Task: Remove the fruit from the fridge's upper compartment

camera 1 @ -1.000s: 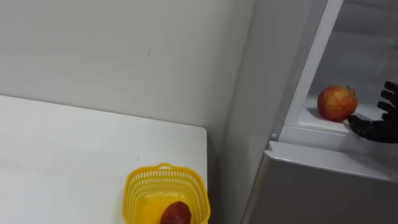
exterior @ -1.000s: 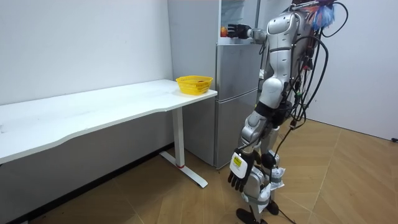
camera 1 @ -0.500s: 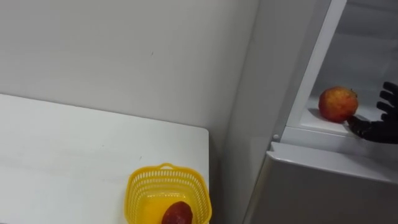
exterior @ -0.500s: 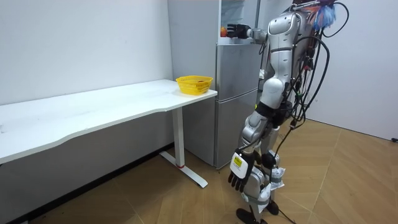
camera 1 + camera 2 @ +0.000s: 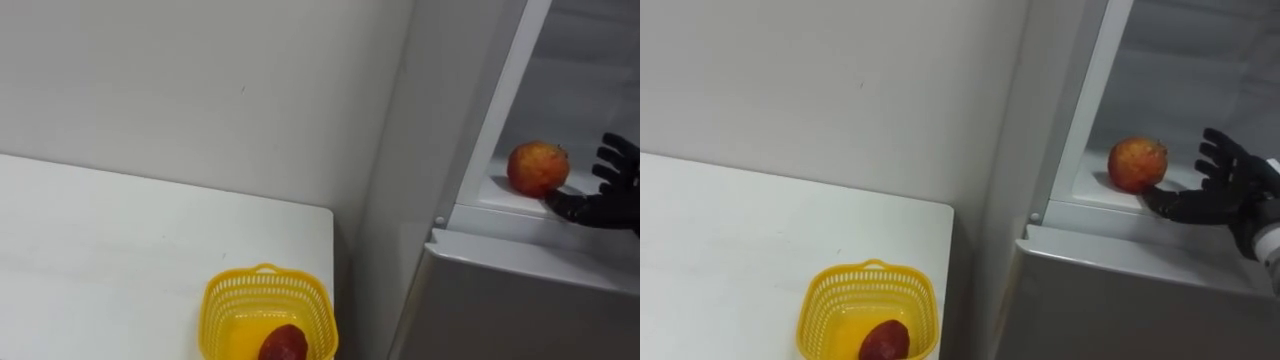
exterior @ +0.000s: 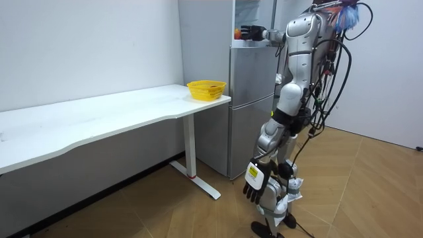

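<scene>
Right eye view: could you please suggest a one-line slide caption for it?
Open right hand beside the apple in the upper fridge; yellow basket on the white table.

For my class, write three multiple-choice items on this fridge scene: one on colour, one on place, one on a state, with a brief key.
1. What colour is the basket on the table? A yellow; B blue; C green.
2. Where is the apple? A in the basket; B on the fridge shelf; C on the floor.
3. How is the right hand? A curled round the apple; B open beside the apple; C resting in the basket.
Key: A, its mesh is yellow; B, it sits inside the open upper compartment; B, the fingers are spread, not wrapped round it.
</scene>
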Tool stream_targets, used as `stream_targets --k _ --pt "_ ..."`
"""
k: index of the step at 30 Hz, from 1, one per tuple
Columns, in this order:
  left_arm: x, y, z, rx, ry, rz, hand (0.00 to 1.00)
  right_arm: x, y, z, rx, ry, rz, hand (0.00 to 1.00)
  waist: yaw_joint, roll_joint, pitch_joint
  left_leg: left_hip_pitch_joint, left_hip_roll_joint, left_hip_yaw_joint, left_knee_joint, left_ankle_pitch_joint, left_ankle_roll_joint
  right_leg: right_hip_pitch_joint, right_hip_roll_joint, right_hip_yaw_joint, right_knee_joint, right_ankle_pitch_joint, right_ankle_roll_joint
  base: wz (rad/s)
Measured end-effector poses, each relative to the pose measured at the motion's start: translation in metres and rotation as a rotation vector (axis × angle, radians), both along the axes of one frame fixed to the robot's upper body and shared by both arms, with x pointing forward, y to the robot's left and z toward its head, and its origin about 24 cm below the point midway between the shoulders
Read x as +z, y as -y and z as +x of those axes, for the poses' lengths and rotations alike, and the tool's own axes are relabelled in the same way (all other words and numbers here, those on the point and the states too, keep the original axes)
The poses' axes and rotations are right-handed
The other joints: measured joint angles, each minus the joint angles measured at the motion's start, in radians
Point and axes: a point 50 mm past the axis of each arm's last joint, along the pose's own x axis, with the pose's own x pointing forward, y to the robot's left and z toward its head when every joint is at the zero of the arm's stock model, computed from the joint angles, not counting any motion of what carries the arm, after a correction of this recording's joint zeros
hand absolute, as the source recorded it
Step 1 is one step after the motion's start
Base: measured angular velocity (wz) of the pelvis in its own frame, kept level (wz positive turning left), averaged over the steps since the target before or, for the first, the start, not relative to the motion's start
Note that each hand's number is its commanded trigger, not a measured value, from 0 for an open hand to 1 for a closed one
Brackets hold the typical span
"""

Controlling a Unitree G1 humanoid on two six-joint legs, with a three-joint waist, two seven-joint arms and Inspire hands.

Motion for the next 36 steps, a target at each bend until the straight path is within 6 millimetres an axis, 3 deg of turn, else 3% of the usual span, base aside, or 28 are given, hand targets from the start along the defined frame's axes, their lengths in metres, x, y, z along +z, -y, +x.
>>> stream_targets --k 31,36 --pt "-0.001 0.002 0.0 -0.021 -0.011 -0.011 0.0 0.002 -0.007 0.002 0.089 -0.006 -0.021 0.0 0.015 -0.008 0.001 0.0 0.002 -0.001 0.0 0.0 -0.001 0.002 0.001 -0.003 0.001 -0.001 -0.001 0.0" --pt "-0.001 0.002 0.001 -0.019 -0.014 -0.027 0.0 0.004 -0.011 0.005 0.102 -0.006 -0.032 0.0 0.028 -0.014 0.0056 -0.003 0.003 0.003 0.0 0.0 -0.002 -0.012 0.001 -0.001 0.0 -0.004 -0.004 -0.01"
